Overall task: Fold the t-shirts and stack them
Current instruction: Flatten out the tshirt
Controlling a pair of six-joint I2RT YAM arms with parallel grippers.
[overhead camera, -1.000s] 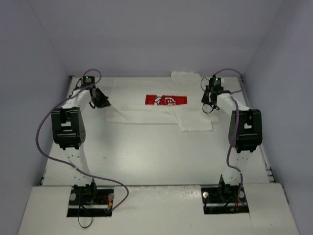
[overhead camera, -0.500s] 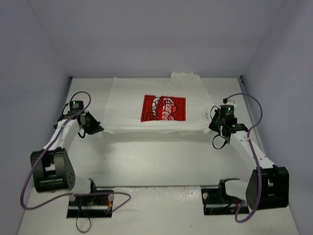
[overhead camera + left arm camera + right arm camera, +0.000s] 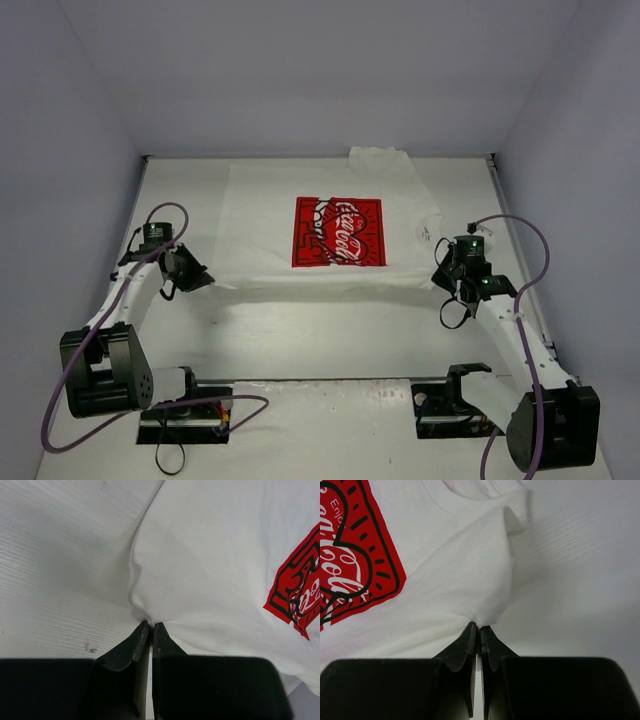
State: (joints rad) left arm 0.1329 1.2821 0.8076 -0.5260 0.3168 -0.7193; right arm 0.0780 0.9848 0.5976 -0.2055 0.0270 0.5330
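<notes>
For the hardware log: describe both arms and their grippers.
The left arm and right arm have white links with black joint housings. A purple cable loops along each, and a green light glows at each wrist. The left gripper and right gripper are black, with wedge-shaped fingers tapering to thin tips.

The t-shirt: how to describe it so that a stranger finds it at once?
On the white table, towards the far wall, a white t-shirt is spread out. Its red square print with white script is the only strong colour against all that white.

"Coca-Cola" on red print (image 3: 339, 231) of t-shirt (image 3: 260, 225)
</notes>
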